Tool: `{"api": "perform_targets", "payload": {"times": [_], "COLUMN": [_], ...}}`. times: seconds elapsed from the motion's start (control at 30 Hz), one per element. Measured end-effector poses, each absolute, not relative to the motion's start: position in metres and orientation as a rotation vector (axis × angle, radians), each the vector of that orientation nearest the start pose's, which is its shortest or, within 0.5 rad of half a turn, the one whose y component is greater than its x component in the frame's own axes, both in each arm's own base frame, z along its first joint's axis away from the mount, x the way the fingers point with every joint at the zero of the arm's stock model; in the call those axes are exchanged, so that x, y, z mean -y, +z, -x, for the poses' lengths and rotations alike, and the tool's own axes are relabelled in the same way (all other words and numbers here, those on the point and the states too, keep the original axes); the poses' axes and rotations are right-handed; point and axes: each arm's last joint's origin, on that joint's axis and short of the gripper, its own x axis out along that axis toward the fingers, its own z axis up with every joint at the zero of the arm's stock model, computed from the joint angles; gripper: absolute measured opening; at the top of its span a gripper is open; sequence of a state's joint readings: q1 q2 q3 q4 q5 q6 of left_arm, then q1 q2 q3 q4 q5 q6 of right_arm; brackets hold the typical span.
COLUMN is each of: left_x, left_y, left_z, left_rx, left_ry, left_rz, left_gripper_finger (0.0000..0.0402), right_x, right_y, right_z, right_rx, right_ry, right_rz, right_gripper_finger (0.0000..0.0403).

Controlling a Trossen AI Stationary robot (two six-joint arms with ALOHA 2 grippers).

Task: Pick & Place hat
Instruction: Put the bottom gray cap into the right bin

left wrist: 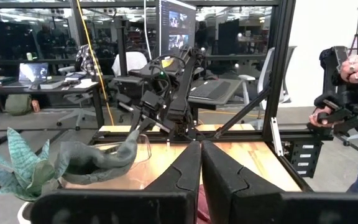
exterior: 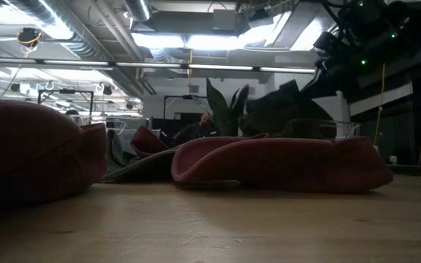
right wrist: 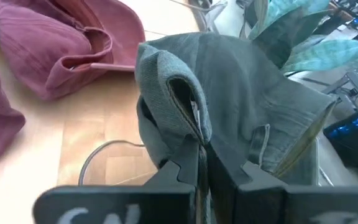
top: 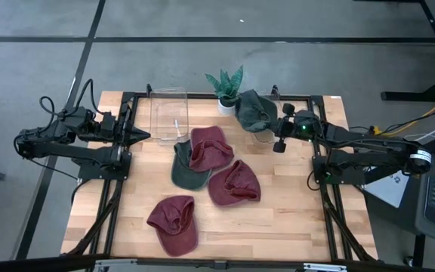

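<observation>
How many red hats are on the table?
3: one red hat near the front, one mid-table, one lying on a green hat. None seem hidden.

No words, brand names, numbers or signs can be read anywhere here. The monitor (left wrist: 178,28) far back in the room shows lit windows, but its content is too small to make out. The pale markings on the right gripper's (right wrist: 202,163) body, close to the wrist camera, are blurred past reading.
</observation>
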State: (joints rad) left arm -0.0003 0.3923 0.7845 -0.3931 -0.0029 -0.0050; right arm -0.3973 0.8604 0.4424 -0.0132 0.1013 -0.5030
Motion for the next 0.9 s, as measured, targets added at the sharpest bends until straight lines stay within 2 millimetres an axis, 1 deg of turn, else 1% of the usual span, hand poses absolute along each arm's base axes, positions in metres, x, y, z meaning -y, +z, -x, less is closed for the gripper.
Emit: {"api": "perform_targets", "payload": {"times": [0.2, 0.37, 0.5, 0.6, 0.67, 0.9], "left_x": [0.000, 0.000, 0.000, 0.000, 0.000, 0.000], "left_y": [0.353, 0.353, 0.353, 0.353, 0.353, 0.353], "left_z": [-0.076, -0.076, -0.076, -0.076, -0.076, -0.076], "left_rx": [-0.001, -0.001, -0.001, -0.001, -0.001, -0.001], "left_ry": [0.002, 0.003, 0.002, 0.003, 0.003, 0.003], "left_rz": [0.005, 0.005, 0.005, 0.005, 0.005, 0.005], "left_gripper_finger": [0.0010, 0.0013, 0.0010, 0.0012, 0.0013, 0.0011], "right_x": [0.073, 0.073, 0.075, 0.077, 0.077, 0.074], "right_y": [0.208, 0.206, 0.207, 0.207, 0.207, 0.205], "right_z": [-0.167, -0.166, -0.165, -0.164, -0.164, -0.165], "right_rx": [-0.529, -0.530, -0.548, -0.542, -0.531, -0.493], "right_ry": [-0.375, -0.390, -0.475, -0.541, -0.554, -0.504], "right_rz": [0.425, 0.426, 0.416, 0.359, 0.315, 0.148], "right_gripper_finger": [0.0025, 0.0058, 0.0089, 0.0113, 0.0130, 0.0190]}}
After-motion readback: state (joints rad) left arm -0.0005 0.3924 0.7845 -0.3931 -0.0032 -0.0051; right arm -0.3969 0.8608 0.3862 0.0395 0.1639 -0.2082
